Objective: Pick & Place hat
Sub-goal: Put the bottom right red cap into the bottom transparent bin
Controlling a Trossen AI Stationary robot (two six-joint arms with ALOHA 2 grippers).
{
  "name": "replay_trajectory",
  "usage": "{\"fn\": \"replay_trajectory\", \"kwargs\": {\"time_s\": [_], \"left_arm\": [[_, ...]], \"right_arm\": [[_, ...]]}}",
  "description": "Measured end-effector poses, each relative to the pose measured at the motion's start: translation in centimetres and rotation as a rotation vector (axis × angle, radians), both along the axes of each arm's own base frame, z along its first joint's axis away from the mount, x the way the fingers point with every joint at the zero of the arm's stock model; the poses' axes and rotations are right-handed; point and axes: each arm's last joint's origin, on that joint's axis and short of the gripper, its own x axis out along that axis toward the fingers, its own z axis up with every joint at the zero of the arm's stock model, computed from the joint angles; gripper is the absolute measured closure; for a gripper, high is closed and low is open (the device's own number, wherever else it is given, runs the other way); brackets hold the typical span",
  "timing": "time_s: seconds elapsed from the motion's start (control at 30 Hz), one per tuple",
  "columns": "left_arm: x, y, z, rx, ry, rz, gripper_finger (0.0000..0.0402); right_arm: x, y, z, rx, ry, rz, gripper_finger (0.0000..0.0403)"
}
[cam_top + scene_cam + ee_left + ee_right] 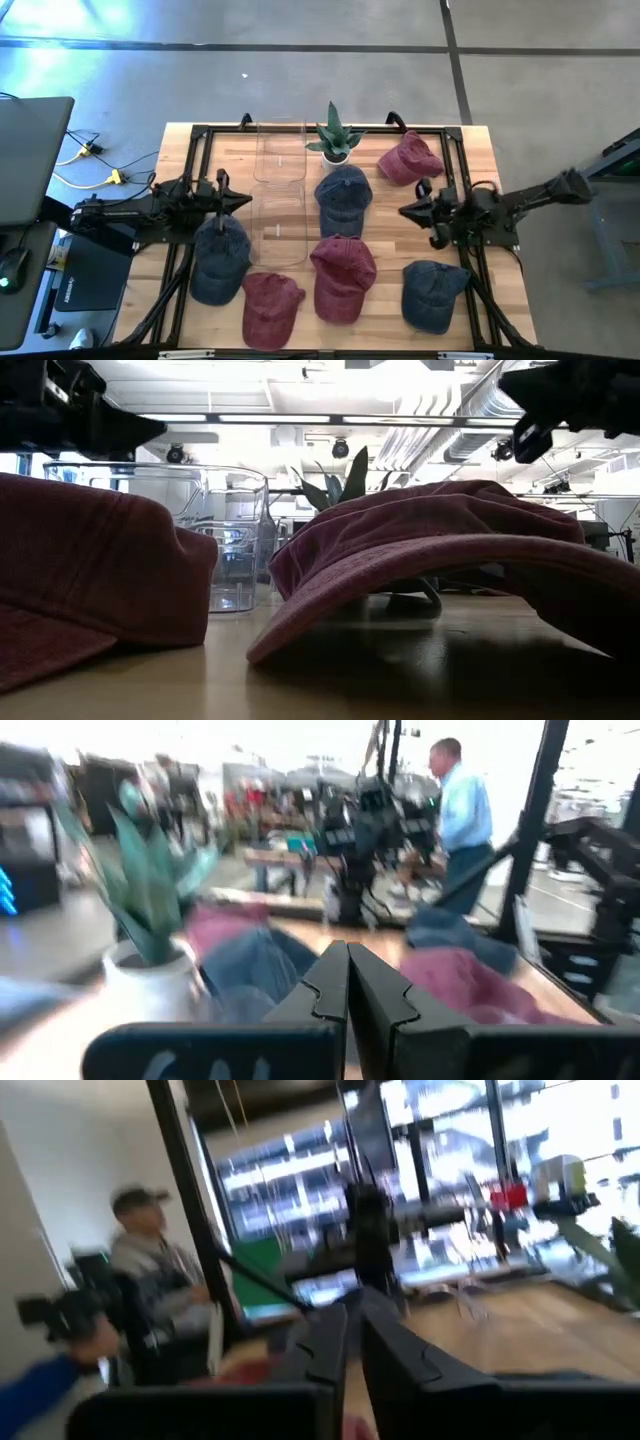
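6 hats lie spread over the wooden table (pixel 480 160): a maroon hat (pixel 408 160) at the far right corner, a navy hat (pixel 343 195) in the middle just in front of the potted plant (pixel 334 135), a maroon hat (pixel 343 275) nearer the front centre, another maroon one (pixel 268 305) at the front left, a navy hat (pixel 220 255) on the left and a navy hat (pixel 434 293) at the front right. 2 clear plastic containers (pixel 279 190) stand one behind the other left of centre, between the left navy hat and the middle hats, the farther one beside the plant. The left gripper (pixel 243 200) hovers above the table at the left, just beyond the left navy hat and near the containers, its fingers (pixel 330 985) pressed together and holding nothing. The right gripper (pixel 405 211) hangs over bare wood on the right, between the far maroon hat and the front right navy hat, pointing toward the centre navy hat; its fingers (pixel 325 1342) stand nearly together with a thin gap, gripping nothing. In the low view, the 2 front maroon hats fill the foreground and hide most of the table behind. A person in a light blue shirt (pixel 462 815) stands beyond the table, and a person in a cap (pixel 150 1280) sits at its other side.
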Motion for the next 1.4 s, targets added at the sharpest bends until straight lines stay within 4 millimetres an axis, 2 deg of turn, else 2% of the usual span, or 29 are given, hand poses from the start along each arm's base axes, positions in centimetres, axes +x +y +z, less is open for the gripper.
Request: {"fn": "replay_trajectory", "kwargs": {"time_s": [0.2,0.33,0.5,0.6,0.8,1.03,1.13,1.23,1.4], "left_arm": [[-0.2,0.2,0.8,0.144,-0.057,0.089,0.0401],[-0.2,0.2,1.0,0.146,-0.036,0.109,0.0401],[0.0,0.2,0.9,0.146,-0.012,0.109,0.0401],[0.2,0.3,0.8,0.146,-0.001,0.112,0.0401],[0.3,0.3,1.1,0.145,-0.017,0.117,0.0401],[0.3,0.3,1.2,0.144,-0.019,0.12,0.0401],[0.3,0.3,1.2,0.141,-0.018,0.138,0.0401],[0.3,0.4,1.1,0.14,-0.01,0.142,0.0401],[0.3,0.4,1.1,0.14,-0.011,0.142,0.0401]], "right_arm": [[5.5,3.1,1.8,-0.127,0.258,0.037,0.031],[9.2,5.7,3.3,-0.178,0.528,0.091,0.0261],[12.6,9.4,4.3,-0.261,0.845,0.134,0.0201],[14.4,11.7,4.3,-0.346,0.975,0.102,0.0175],[17.3,15.2,2.7,-0.646,1.127,0.026,0.0155],[19.8,16.1,0.7,-0.848,1.222,0.063,0.0128],[20.3,15.9,-0.3,-0.949,1.24,0.009,0.0124],[20.3,15.5,-1.3,-1.018,1.292,0.0,0.0129],[20.4,14.8,-2.1,-1.032,1.356,-0.003,0.0154]]}}
